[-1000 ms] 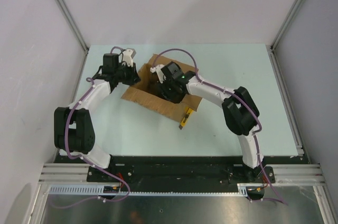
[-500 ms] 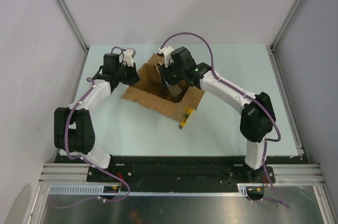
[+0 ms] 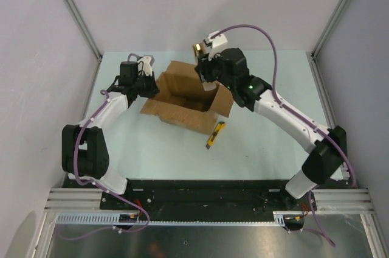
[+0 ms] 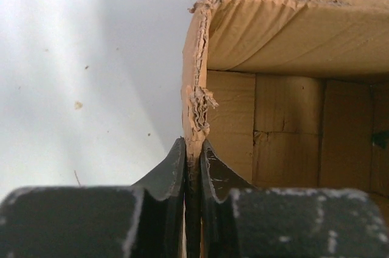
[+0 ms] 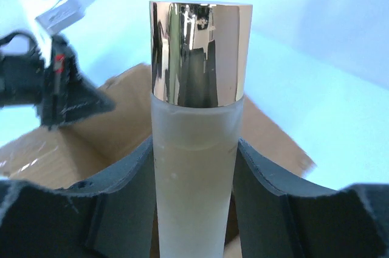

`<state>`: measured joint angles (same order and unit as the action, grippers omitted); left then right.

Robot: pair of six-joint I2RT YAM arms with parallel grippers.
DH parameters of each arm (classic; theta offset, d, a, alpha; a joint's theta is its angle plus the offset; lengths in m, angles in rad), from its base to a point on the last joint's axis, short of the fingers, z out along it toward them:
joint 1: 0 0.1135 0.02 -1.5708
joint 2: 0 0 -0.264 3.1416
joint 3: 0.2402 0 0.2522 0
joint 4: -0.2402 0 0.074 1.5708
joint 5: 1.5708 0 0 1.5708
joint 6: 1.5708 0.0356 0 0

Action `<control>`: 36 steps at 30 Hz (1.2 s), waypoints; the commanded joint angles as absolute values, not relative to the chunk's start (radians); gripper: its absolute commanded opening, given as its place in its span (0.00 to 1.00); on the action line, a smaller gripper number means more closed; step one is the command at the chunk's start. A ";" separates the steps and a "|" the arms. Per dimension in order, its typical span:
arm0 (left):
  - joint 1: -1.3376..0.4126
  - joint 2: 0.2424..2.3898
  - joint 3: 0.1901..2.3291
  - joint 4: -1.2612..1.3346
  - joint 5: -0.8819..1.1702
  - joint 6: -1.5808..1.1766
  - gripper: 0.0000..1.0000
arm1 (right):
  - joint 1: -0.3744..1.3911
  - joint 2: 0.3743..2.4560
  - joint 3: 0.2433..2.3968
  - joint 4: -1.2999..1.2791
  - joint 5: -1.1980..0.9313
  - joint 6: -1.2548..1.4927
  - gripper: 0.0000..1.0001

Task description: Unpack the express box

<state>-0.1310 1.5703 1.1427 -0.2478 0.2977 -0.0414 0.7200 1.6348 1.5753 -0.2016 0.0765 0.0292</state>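
The express box [image 3: 182,109], a brown cardboard carton, stands open at the table's middle with its flaps spread. My left gripper [image 3: 154,86] is shut on the top edge of the box's left wall [image 4: 196,97], and the torn cardboard runs up between its fingers [image 4: 173,170]. My right gripper [image 3: 205,63] hangs above the box's far side, shut on a frosted white bottle [image 5: 194,167] with a shiny gold cap [image 5: 200,51]. The cap [image 3: 199,47] points up and away from the box. What is left inside the box is mostly hidden.
A yellow utility knife [image 3: 214,135] lies on the table by the box's near right corner. The pale green table [image 3: 279,118] is closed in by white walls and metal rails on the left, right and far sides.
My right gripper has risen out of the box with the bottle and moved toward the far side. The left gripper has kept its hold on the box wall.
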 commanded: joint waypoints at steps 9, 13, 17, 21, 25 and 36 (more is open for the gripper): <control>-0.110 1.439 1.126 -0.291 -0.035 -0.255 0.00 | 0.650 1.450 1.212 0.478 0.649 -0.047 0.00; -0.106 1.425 1.126 -0.322 -0.127 -0.279 0.10 | 0.609 1.476 1.056 0.722 0.666 -0.055 0.00; -0.104 1.428 1.141 -0.357 -0.121 -0.299 0.26 | 0.563 1.512 0.941 0.906 0.608 -0.052 0.00; -0.104 1.425 1.161 -0.388 -0.083 -0.313 0.43 | 0.552 1.568 0.809 1.168 0.537 -0.147 0.00; -0.103 1.414 1.186 -0.403 -0.032 -0.325 0.61 | 0.540 1.609 0.710 1.363 0.499 -0.160 0.00; -0.078 1.359 1.313 -0.518 0.026 -0.385 1.00 | 0.508 1.703 0.626 1.531 0.440 -0.069 0.00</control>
